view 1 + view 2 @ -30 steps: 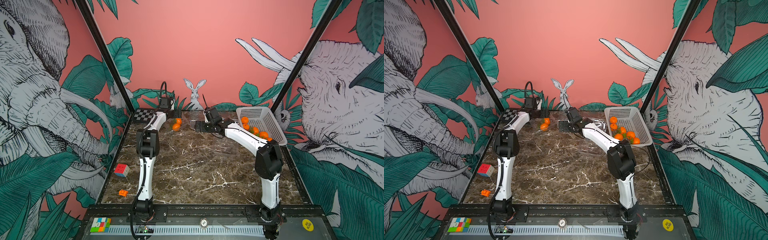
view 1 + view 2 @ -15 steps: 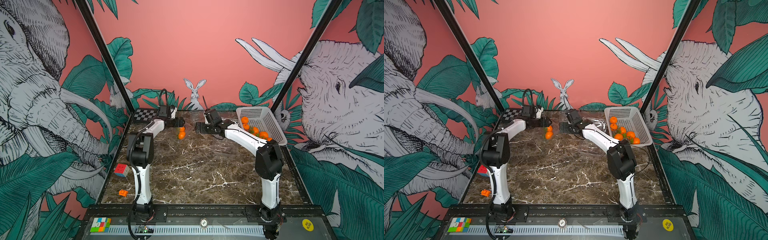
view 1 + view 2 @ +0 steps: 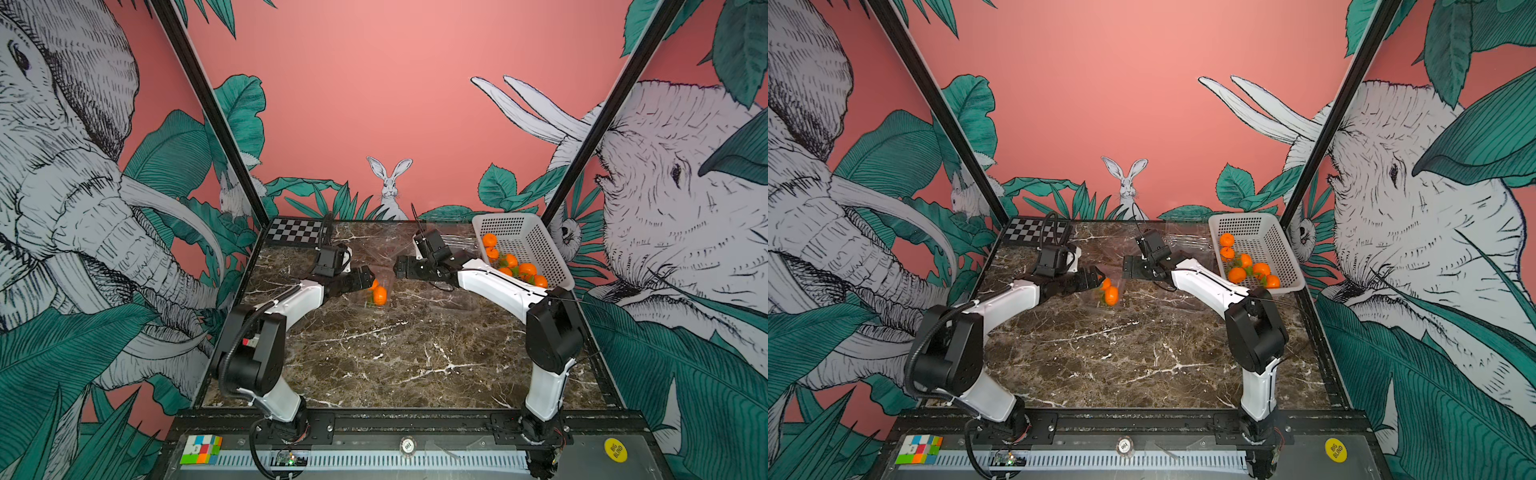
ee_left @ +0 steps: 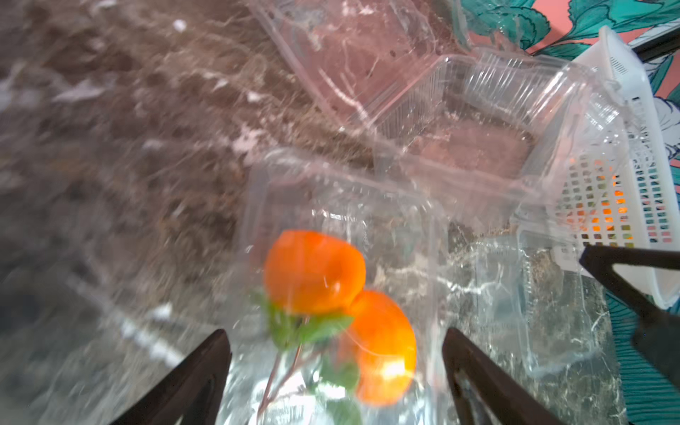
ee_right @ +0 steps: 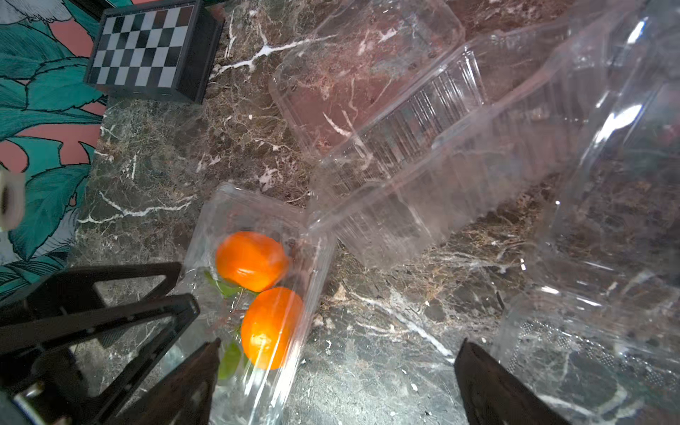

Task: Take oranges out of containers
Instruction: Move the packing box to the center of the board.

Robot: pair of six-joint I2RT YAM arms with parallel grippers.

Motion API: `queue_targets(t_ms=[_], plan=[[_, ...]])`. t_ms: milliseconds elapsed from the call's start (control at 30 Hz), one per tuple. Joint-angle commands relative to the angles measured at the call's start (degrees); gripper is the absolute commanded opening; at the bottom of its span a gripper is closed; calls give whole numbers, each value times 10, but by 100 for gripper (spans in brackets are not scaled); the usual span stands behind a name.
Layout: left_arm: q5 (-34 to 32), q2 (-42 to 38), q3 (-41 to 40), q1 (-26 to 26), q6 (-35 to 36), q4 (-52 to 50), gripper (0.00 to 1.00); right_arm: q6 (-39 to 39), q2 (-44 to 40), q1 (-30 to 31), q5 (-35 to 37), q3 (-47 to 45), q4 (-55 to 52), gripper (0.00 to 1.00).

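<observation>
Brown marble table [image 3: 395, 353], glossy and white-veined, carries thin, crinkly empty boxes [image 5: 386, 128] of clear plastic with ribbed walls. Two smooth round oranges [image 4: 312, 272] with green leaves sit inside one clear box [image 4: 342, 206]. My left gripper [image 4: 336, 333] clamps that box across its side walls, arm stretched low toward the middle. My right gripper [image 5: 340, 342] hovers spread wide, nothing between its fingers, near the perforated white basket [image 3: 540, 245] holding more oranges.

I count eight oranges [image 5: 252, 260]: two in one clear clamshell container [image 5: 254, 209], six in the single white basket [image 3: 1281, 249]. Empty clamshells [image 5: 386, 121] overlap (three, I think, though their clear walls blur together). One chessboard [image 5: 143, 48], two puzzle cubes [image 3: 201, 449].
</observation>
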Motion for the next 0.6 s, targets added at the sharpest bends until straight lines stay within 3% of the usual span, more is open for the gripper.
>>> queue_targets(t_ms=[0,100,300,400,567], plan=[[-38,-67,-8,10,-25,-42,95,16,-13,18,-3,-29,26,98],[-45,-73,5,30,-23,-79,98,17,-5,38,-1,-37,30,99],[-15,4,40,46,-43,-60,99,49,29,61,-24,-43,73,99],[36,37,28,46,-94,12,99,61,55,61,-33,-27,84,96],[114,55,-59,46,-224,217,99,68,102,60,-57,24,80,93]])
